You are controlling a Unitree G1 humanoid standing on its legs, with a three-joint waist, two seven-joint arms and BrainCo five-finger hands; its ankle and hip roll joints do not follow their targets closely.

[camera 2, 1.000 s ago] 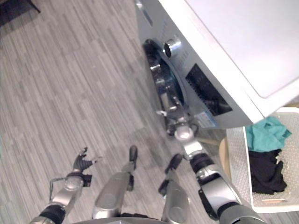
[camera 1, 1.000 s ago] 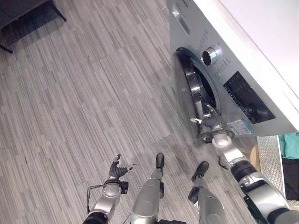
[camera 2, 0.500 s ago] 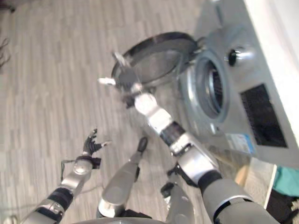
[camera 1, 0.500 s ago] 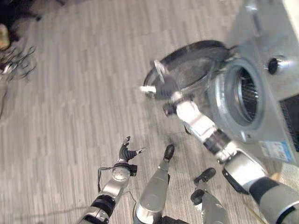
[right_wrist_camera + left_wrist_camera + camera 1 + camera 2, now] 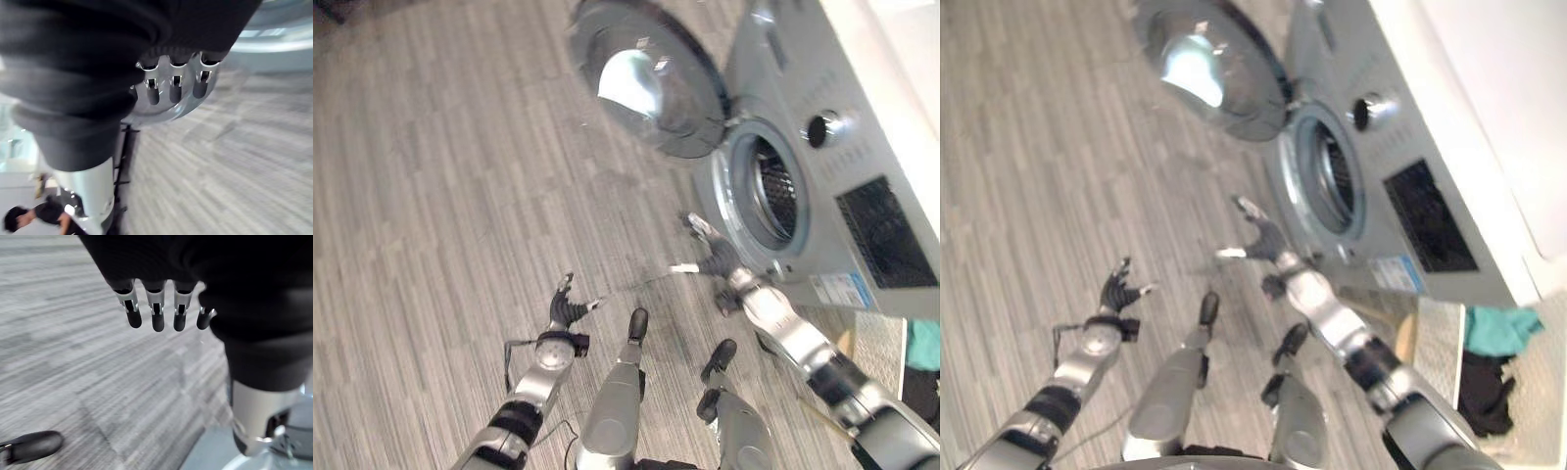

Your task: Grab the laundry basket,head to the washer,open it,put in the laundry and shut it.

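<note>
The washer (image 5: 822, 186) is silver-grey with a black display panel. The floor (image 5: 440, 215) is grey, streaked planks. Teal and black laundry (image 5: 1491, 357) lies in a white basket (image 5: 1538, 392).

You see the washer (image 5: 862, 211) in smooth, satin silver-grey casing with a glossy dark panel (image 5: 884, 233). Its door (image 5: 651, 78) shows shiny glass inside a dark glossy ring. The drum (image 5: 778, 191) looks like perforated bright metal. The floor (image 5: 440, 196) is matt, grey, wood-grained planking. Soft teal cloth (image 5: 1498, 329) and black cloth (image 5: 1482, 390) lie in a white perforated plastic basket (image 5: 1542, 382).
</note>
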